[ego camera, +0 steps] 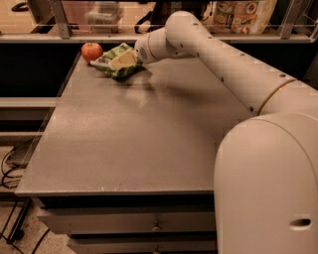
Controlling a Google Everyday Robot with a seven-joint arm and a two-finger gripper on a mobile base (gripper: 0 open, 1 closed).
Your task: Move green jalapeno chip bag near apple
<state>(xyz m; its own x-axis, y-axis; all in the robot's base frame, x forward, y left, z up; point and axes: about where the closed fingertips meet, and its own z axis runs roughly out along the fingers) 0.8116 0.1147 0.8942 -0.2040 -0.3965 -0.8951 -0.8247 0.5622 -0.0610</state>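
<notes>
The green jalapeno chip bag (pixel 115 60) lies crumpled at the far left of the grey table (pixel 129 134), just right of the red apple (pixel 91 51) and almost touching it. My gripper (pixel 125 60) reaches in from the right at the end of the white arm (pixel 208 44) and sits on the bag's right part. The wrist covers part of the bag.
A shelf rail with a wire rack runs behind the table. A printed box (pixel 243 15) stands on it at the back right. Drawers (pixel 129 221) sit under the table's front edge. Cables (pixel 10 166) lie on the floor at the left.
</notes>
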